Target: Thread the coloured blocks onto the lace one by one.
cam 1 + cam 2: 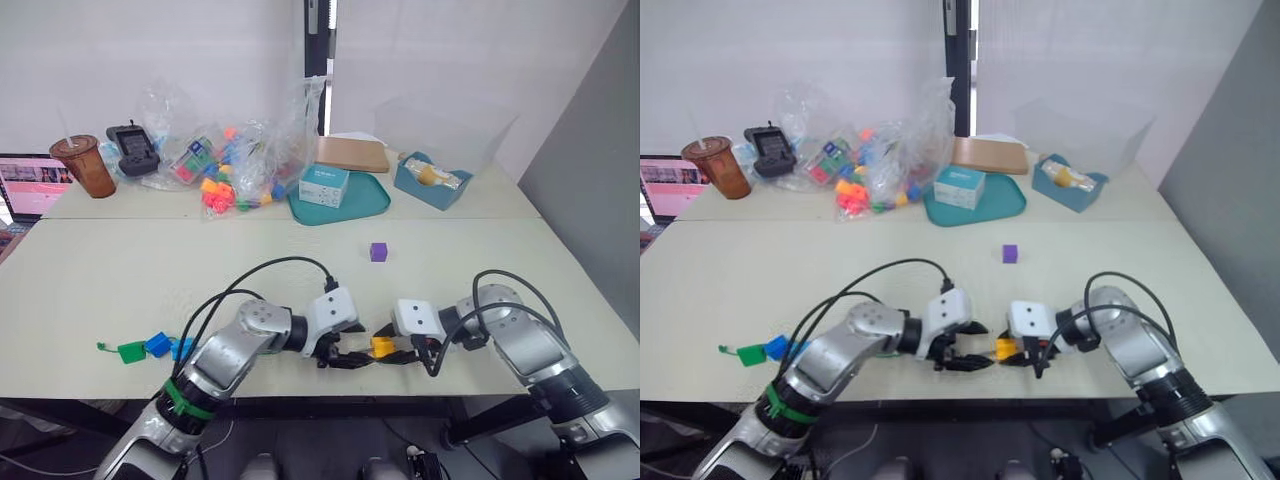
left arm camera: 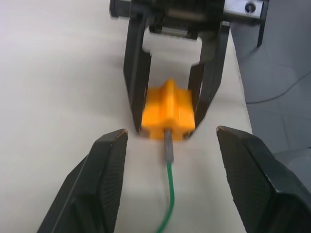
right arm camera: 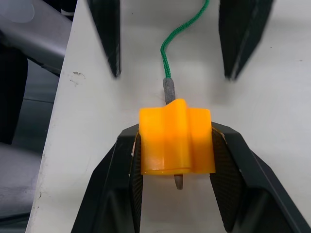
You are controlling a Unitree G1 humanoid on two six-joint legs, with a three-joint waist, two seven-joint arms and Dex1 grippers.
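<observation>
Pincer on the left arm [image 2: 167,145] stands wide open on the table's near edge, its two black fingers [image 2: 104,165] spread either side of the lace [image 2: 169,194] and touching neither cord nor block. Further left on the table lie the threaded pieces: a green block [image 1: 131,351] and two blue blocks [image 1: 157,344], close together by the lace's tab end. Facing it from the right, the right gripper [image 3: 176,145] is closed on the orange-yellow block [image 3: 176,137], pads pressed to its two sides, with the stiff grey tip of the lace run through the hole and poking out on the far side. The purple block [image 1: 378,252] sits alone further back on the table [image 1: 480,260], well apart from both arms.

The risk now looks to be the tip slipping back out: nothing holds the cord, so any pull or nudge of the orange-yellow block by the right arm could draw it off the needle. A left grasp closing short of the tip could also push the cord sideways and bend it out of the hole
</observation>
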